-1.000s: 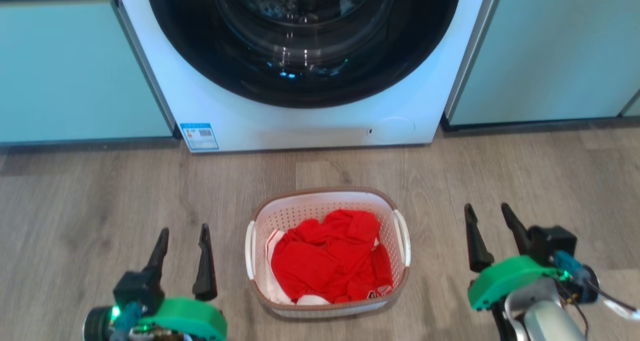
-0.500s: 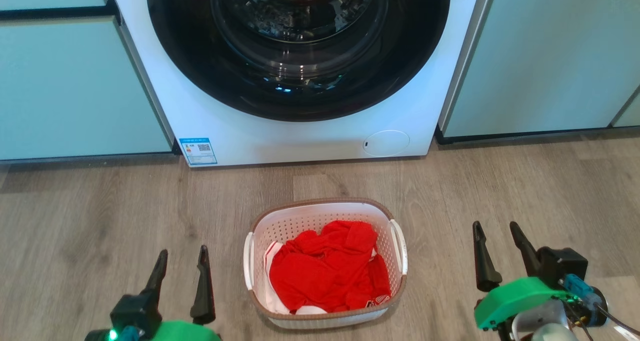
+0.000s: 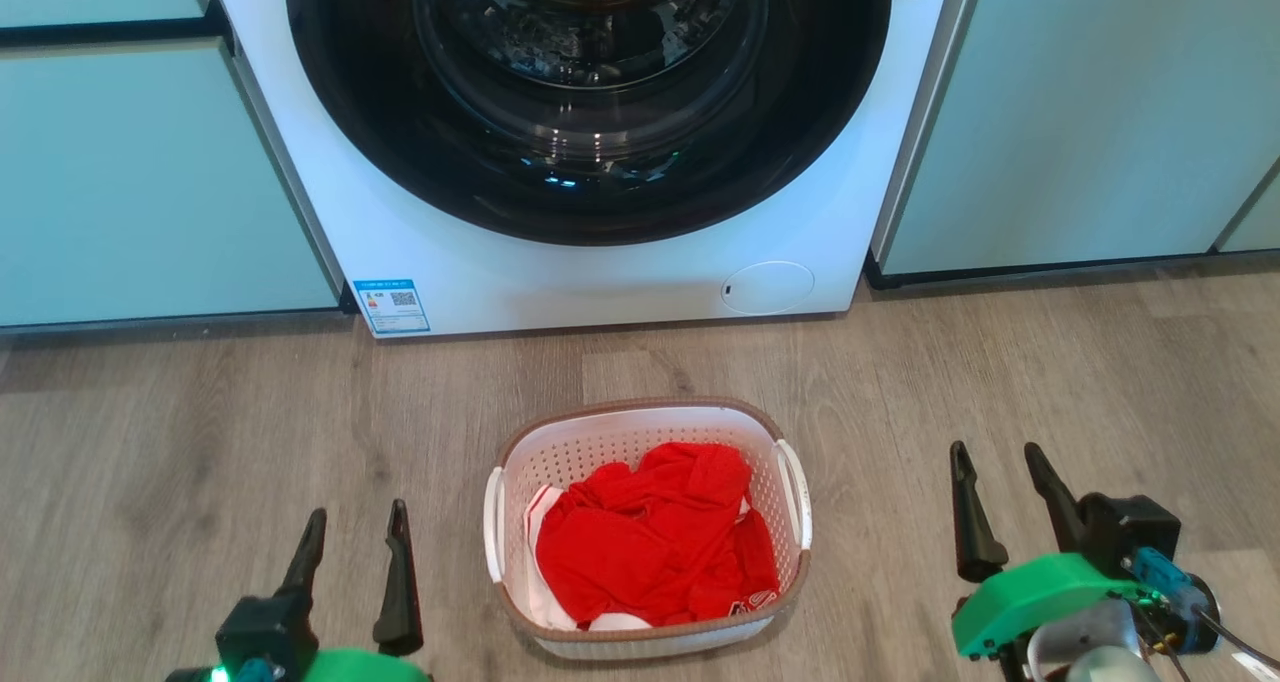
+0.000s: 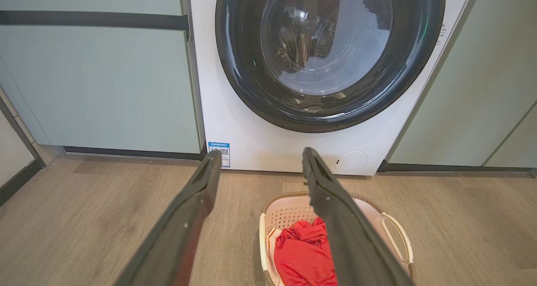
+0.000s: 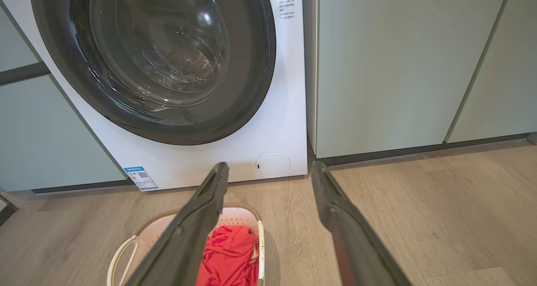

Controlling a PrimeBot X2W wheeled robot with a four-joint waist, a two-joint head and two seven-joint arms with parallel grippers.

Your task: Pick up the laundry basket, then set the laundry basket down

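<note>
The laundry basket (image 3: 600, 440) stands on the wood floor in front of the washing machine: white perforated walls, brown rim band, white side handles, red clothing inside. My left gripper (image 3: 355, 527) is open to the left of the basket, well clear of its left handle (image 3: 493, 512). Off to the basket's right, my right gripper (image 3: 995, 462) hangs open, farther from the right handle (image 3: 797, 492). In the left wrist view the basket (image 4: 289, 212) lies below my open fingers (image 4: 197, 193). The right wrist view has the basket (image 5: 235, 217) at the lower left.
A white front-loading washing machine (image 3: 600, 272) with a dark round door stands just behind the basket. Pale green cabinet fronts (image 3: 150, 182) flank it on both sides. Bare wood floor (image 3: 1050, 362) spreads around the basket and both grippers.
The head camera has tilted, shifting the whole picture down. Both grippers sit lower in the frame than a second ago and remain open. The basket has not moved on the floor.
</note>
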